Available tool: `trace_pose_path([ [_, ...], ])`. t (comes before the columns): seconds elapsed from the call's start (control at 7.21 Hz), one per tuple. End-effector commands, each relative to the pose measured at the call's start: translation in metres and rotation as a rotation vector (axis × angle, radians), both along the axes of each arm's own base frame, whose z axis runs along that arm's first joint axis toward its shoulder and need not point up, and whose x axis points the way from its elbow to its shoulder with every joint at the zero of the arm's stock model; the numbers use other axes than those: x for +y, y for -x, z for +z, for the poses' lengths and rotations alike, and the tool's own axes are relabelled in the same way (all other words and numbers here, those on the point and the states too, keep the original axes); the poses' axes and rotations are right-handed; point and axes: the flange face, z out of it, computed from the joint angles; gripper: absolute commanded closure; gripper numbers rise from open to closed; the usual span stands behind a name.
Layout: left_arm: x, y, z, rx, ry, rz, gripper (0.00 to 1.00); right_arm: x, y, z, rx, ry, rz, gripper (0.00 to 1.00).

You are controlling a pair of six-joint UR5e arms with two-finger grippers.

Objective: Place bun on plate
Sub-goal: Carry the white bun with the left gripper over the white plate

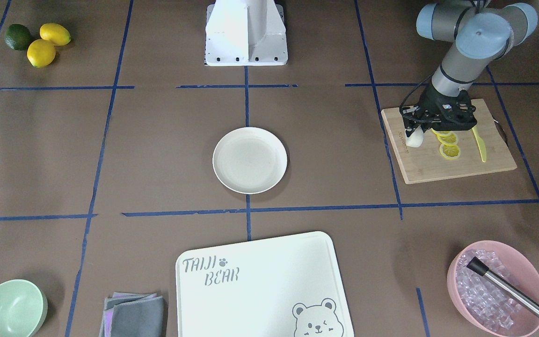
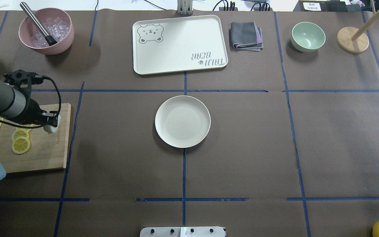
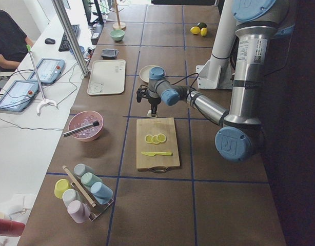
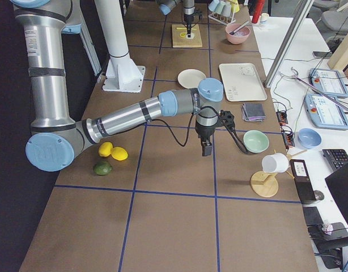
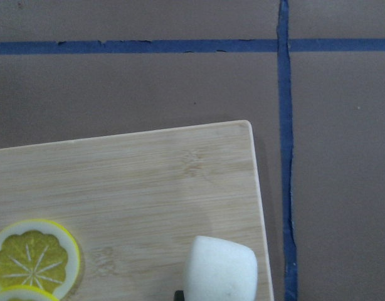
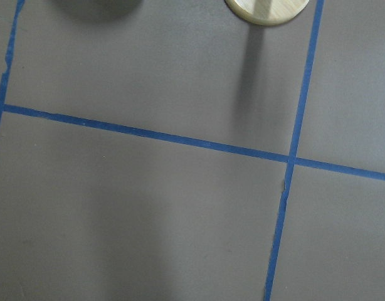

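Observation:
The bun [image 1: 415, 137] is a small white lump over the far corner of the wooden cutting board [image 2: 44, 154]. My left gripper [image 2: 52, 125] is shut on it. In the left wrist view the bun [image 5: 219, 271] shows at the bottom edge, near the board's corner. The round cream plate [image 2: 182, 121] lies bare at the table's middle, well to the right of the bun in the overhead view. My right gripper [image 4: 207, 148] hangs empty over bare table near the mint bowl and shows only in the exterior right view, so I cannot tell whether it is open or closed.
Lemon slices [image 2: 21, 144] and a yellow knife [image 1: 480, 145] lie on the cutting board. At the far edge stand a pink bowl of ice [image 2: 46, 31], the bear-printed board [image 2: 179, 44], a grey cloth [image 2: 246, 35], a mint bowl [image 2: 308, 36] and a wooden stand [image 2: 352, 40].

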Motion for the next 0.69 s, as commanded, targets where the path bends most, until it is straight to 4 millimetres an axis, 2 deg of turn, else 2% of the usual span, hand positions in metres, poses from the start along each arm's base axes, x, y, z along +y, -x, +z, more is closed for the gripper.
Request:
trace_pose_path([
  [0.0, -0.006, -0.044, -0.091, 0.018, 0.070, -0.036, 0.64, 0.008, -0.007, 0.013, 0.005, 0.009, -0.004, 0.00],
  [0.14, 0.023, -0.109, -0.139, 0.008, 0.119, -0.040, 0.64, 0.010, -0.014, 0.019, 0.007, 0.009, -0.006, 0.00],
  [0.28, 0.027, -0.163, -0.183, 0.009, 0.121, -0.087, 0.64, 0.014, -0.019, 0.026, -0.008, 0.016, -0.008, 0.00],
  [0.42, 0.030, -0.211, -0.212, 0.022, 0.166, -0.102, 0.64, 0.015, -0.023, 0.030, -0.012, 0.021, -0.006, 0.00],
  [0.55, 0.022, -0.249, -0.245, 0.023, 0.165, -0.113, 0.64, 0.018, -0.024, 0.034, -0.013, 0.028, -0.004, 0.00],
])
